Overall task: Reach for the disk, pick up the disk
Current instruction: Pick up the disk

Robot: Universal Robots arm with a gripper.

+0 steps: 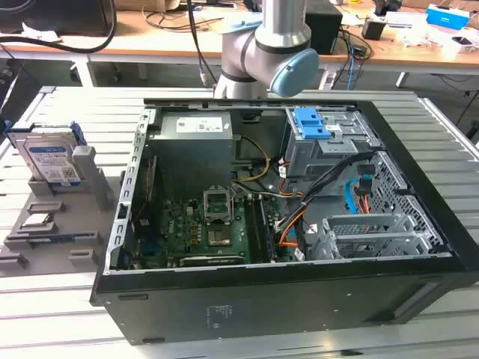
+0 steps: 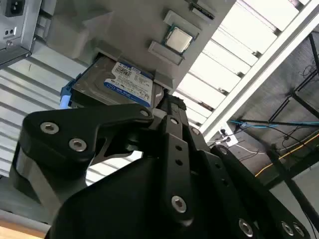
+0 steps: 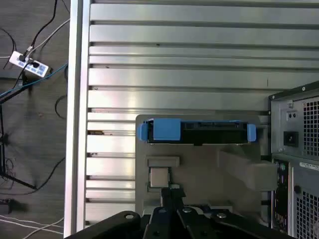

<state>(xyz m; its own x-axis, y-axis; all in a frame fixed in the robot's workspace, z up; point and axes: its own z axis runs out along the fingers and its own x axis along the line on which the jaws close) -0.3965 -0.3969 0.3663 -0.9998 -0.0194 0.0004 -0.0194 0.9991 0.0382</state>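
The disk (image 1: 49, 159) stands on edge in a grey holder (image 1: 88, 173) at the exterior view's left, its white-and-blue label facing out and a blue bracket around it. The first wrist view shows the disk (image 3: 199, 132) edge-on, with blue bracket ends on both sides. In the second wrist view its label (image 2: 123, 82) faces the camera. My gripper (image 3: 170, 193) hovers over the holder, near the chip side and apart from the disk. Its black fingers (image 2: 170, 107) are shut on nothing.
A small silver processor chip (image 3: 158, 177) lies in the holder beside the disk. The open computer case (image 1: 284, 202) fills the middle of the slatted metal table (image 3: 179, 59). The case's rear panel (image 3: 299, 149) stands close to the holder. Cables lie on the floor past the table edge.
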